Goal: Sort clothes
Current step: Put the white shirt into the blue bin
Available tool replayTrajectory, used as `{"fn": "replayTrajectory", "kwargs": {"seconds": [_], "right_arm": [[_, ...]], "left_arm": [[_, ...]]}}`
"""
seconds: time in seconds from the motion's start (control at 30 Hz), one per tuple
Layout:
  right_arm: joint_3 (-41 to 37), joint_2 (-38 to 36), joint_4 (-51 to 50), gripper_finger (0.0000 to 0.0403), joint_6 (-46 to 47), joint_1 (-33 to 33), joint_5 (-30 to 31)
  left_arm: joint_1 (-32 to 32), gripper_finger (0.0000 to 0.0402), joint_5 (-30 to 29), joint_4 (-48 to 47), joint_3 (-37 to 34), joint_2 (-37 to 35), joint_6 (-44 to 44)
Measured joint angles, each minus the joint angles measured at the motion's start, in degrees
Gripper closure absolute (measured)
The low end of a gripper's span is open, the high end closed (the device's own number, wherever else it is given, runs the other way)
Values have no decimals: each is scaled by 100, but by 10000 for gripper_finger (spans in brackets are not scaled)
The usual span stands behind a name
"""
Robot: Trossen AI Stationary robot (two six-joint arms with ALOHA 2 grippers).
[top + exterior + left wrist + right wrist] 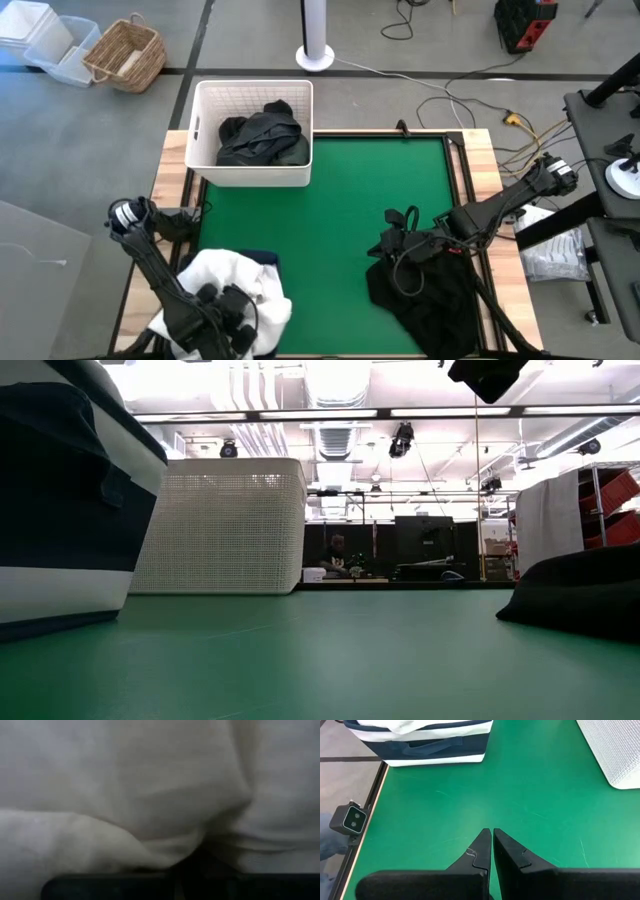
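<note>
White fabric fills my left wrist view; my left gripper is down in the white garment heaped in the navy bin at the near left of the table. Fingers buried in cloth; cannot tell their state.

My right gripper hangs above bare green mat, fingertips pressed together, holding nothing. The black pile lies beside and under that arm at the near right.

Dark garments sit bunched in the white lattice basket at the far left.

Risks, as judged:
- Left fingers may snag white cloth on lifting and drag it out over the bin's rim; the heap already mounds above the rim.
- Right arm cabling lies close over the black pile; a loop could catch a fold.
- A grab into the pile may take several layers; folds are indistinct.

White cloth: soft, thick folds. Black pile: slumped, wrinkled, low.
</note>
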Motion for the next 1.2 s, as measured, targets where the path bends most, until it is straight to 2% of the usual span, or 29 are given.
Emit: {"fn": "replayTrajectory", "kwargs": {"seconds": [0.4, 0.67, 0.97, 1.2], "right_arm": [[-2, 0, 119, 392, -7, 0, 2], [-2, 0, 119, 392, -9, 0, 2], [-2, 0, 119, 392, -50, 0, 2], [-2, 0, 121, 392, -50, 1, 4]], "left_arm": [[4, 401, 274, 2218, -1519, -40, -83], [-4, 401, 518, 2926, -2159, -74, -490], [-14, 401, 205, 2693, -1892, -19, -247], [-24, 401, -7, 1651, -1122, 22, -184]]}}
